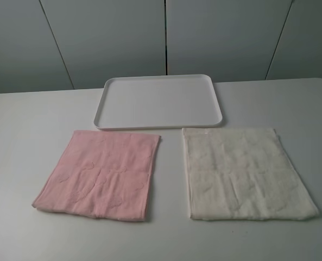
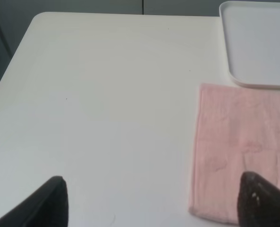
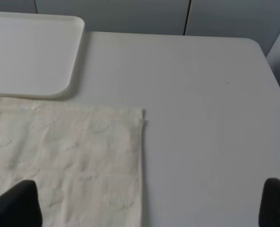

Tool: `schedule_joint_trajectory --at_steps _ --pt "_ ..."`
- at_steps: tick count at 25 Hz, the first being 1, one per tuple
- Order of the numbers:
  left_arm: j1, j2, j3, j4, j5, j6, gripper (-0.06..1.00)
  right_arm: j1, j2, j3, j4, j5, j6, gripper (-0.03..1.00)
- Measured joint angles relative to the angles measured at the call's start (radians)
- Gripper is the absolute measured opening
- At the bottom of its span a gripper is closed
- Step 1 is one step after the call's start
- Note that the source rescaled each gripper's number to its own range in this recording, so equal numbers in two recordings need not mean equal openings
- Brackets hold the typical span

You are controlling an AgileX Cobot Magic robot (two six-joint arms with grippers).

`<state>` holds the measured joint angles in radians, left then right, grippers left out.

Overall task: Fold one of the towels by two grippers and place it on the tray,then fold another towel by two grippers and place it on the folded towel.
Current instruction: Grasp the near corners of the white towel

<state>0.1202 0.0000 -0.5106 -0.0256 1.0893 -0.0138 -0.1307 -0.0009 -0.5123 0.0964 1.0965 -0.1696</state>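
Lying flat near the tray (image 1: 161, 100), pink towel (image 1: 98, 174) sits beside cream towel (image 1: 245, 174).

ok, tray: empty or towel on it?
Empty. The tray shows only bare white surface; the pink towel and the cream towel both lie flat in front of it.

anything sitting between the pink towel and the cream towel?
Nothing. The exterior high view shows only a bare strip of table between the pink towel and the cream towel; they don't touch. The tray lies behind the gap, not in it.
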Motion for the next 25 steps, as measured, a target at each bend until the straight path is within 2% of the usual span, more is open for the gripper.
schedule_joint_trajectory --at_steps 25 --pt "0.000 0.000 0.000 0.000 0.000 0.000 0.99 0.000 0.000 0.000 0.000 0.000 0.000 1.00"
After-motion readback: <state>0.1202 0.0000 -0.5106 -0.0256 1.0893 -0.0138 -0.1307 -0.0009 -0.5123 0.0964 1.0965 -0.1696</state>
